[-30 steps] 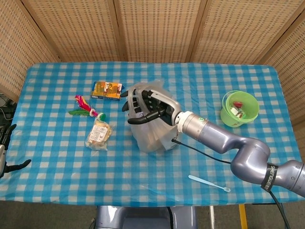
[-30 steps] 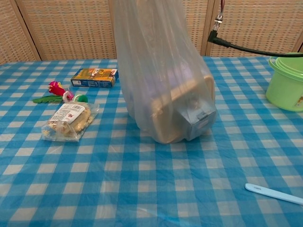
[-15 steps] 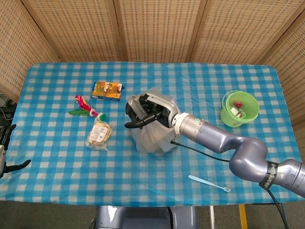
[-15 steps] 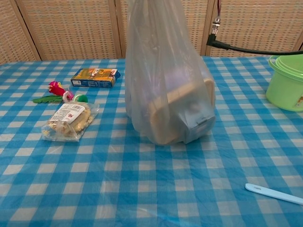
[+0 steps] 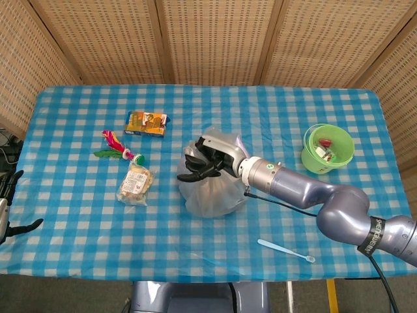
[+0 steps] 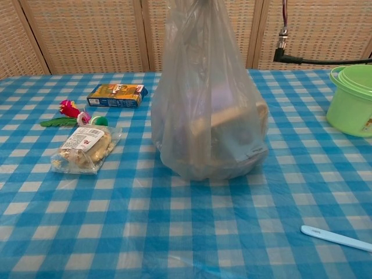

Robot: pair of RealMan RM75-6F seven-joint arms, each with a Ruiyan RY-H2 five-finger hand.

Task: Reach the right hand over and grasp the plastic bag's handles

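Note:
A clear plastic bag point(image 5: 212, 192) stands in the middle of the checked table, also seen up close as the bag point(image 6: 206, 116) in the chest view, with a tan box and a grey-blue box inside. Its top is gathered upward. My right hand point(image 5: 203, 160) grips the bunched handles above the bag in the head view; the chest view cuts the hand off at its top edge. My left hand point(image 5: 8, 208) hangs at the far left edge, off the table, fingers apart and holding nothing.
A snack packet point(image 5: 135, 184), a feathered toy point(image 5: 116, 147) and a small orange box point(image 5: 146, 122) lie left of the bag. A green bucket point(image 5: 328, 149) stands at the right. A pale blue spoon point(image 5: 285, 250) lies near the front edge.
My right hand has closed its fingers on the bag's handles and drawn them up and slightly right. The bag's top has narrowed and its contents have shifted.

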